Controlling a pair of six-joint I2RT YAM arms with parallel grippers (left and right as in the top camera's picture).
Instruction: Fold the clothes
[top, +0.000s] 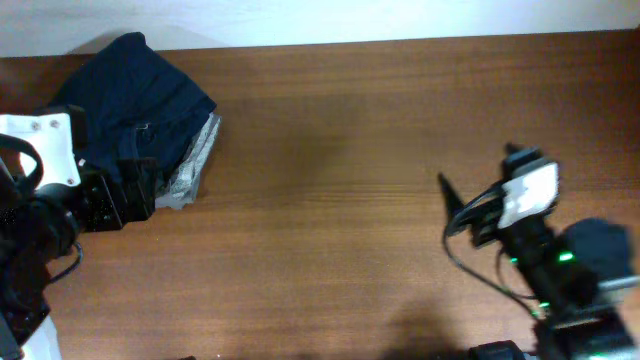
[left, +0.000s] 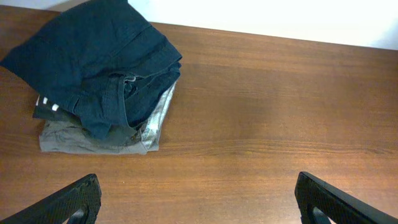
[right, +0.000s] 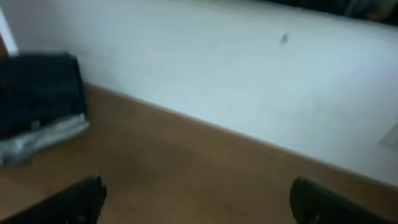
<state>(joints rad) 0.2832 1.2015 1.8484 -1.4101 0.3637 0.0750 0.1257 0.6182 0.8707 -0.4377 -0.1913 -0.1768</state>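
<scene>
While the navy clothes (left: 93, 56) are lying folded on a grey garment (left: 74, 142), the left claw (left: 198, 190) is hovering nearby, spread wide. The right claw (right: 196, 190) is hanging well apart, also spread.

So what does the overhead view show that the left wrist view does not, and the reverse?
Only overhead: the right arm, far from the pile on the opposite side, and the left arm beside the pile. Only left wrist: a thin dark layer with white marks between the two garments. Both: the navy garment lying on top of the grey garment, on the wooden table.
</scene>
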